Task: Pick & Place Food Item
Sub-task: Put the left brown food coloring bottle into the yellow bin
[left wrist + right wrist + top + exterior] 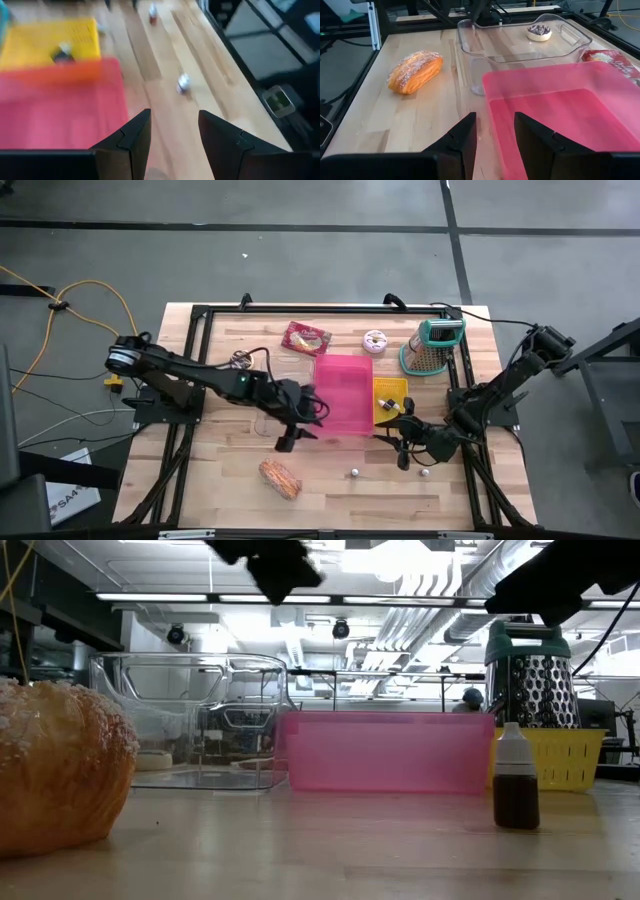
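We see pastry lying on table, near-left, untouched. Left gripper hovers beside pink bin, fingers parted, empty. Right gripper near yellow basket, narrow gap, empty.

Overhead, table-level and wrist cameras share the pink bin.

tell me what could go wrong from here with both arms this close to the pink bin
1. The left gripper and right gripper both hang open and empty beside the translucent pink plastic bin; either could nudge it.
2. The sugar-dusted golden pastry lies on the table apart from both grippers, so reaching it means a move down toward the table.
3. The small brown dropper bottle stands upright near the right gripper and could tip.
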Robot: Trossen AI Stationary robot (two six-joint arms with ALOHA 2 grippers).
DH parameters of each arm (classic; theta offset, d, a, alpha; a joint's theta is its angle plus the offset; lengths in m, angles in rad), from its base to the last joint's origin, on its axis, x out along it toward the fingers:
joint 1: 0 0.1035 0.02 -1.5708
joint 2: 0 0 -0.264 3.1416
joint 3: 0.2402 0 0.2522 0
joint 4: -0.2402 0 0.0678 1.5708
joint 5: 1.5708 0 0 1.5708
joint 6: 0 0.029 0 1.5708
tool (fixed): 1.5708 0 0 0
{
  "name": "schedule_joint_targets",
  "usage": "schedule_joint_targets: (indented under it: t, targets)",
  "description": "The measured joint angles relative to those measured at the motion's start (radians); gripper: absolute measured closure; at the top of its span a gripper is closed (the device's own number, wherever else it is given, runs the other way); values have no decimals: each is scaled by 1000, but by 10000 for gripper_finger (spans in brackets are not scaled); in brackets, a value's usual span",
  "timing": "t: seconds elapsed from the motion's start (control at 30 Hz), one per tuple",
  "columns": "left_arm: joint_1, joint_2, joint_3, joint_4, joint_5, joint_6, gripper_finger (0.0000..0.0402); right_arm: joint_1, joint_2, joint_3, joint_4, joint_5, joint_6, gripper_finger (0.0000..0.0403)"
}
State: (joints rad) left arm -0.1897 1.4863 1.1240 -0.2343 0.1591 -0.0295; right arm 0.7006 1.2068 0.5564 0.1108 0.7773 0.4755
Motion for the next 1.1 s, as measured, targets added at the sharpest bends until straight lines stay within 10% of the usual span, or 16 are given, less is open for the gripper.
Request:
schedule_joint_targets:
  t: [0.47, 1.1]
  targets:
    - [-33, -8, -10, -282, 59, -131, 242, 0, 1, 0, 100, -79, 2, 283]
    - [-248, -99, -10, -254, -31, -205, 242, -10, 132, 0, 392, -165, -97, 283]
